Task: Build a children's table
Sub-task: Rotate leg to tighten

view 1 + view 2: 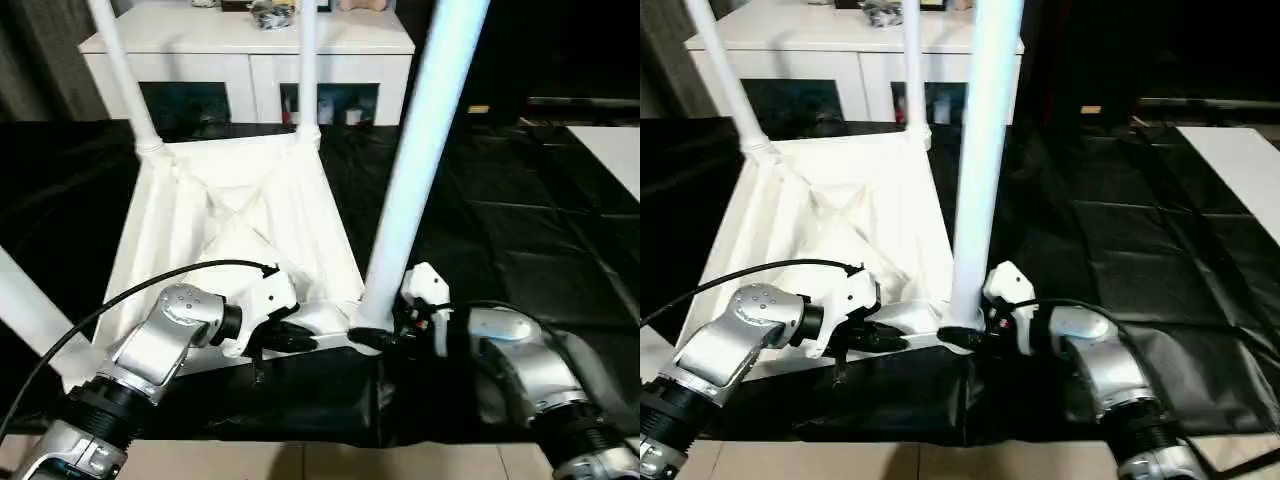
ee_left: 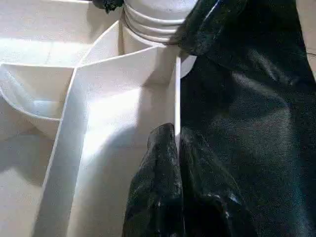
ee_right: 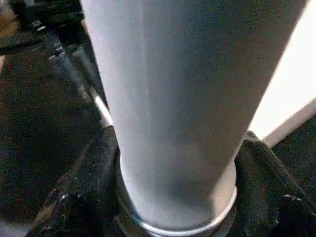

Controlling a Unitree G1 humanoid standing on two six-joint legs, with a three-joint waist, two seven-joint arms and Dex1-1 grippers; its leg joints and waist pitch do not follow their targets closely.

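I see the tabletop [image 1: 240, 225] lying underside-up on the black sheet [image 1: 520, 220], three legs standing in its corner sockets, their tops cut off. My right gripper [image 1: 375, 338] is clenched around the base of the near leg [image 1: 420, 160]; its fingers straddle the tube in the wrist view. My left gripper [image 1: 290, 338] pinches the tabletop's near rim. A fourth leg [image 1: 25, 305] is only partly visible at the left edge.

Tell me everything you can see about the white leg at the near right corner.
The near right leg is a smooth white tube, plastic by its look. It stands nearly upright, leaning slightly, its top out of view. Its base sits in the round corner socket of the upturned tabletop. The right gripper clasps it just above the socket, one finger on each side.
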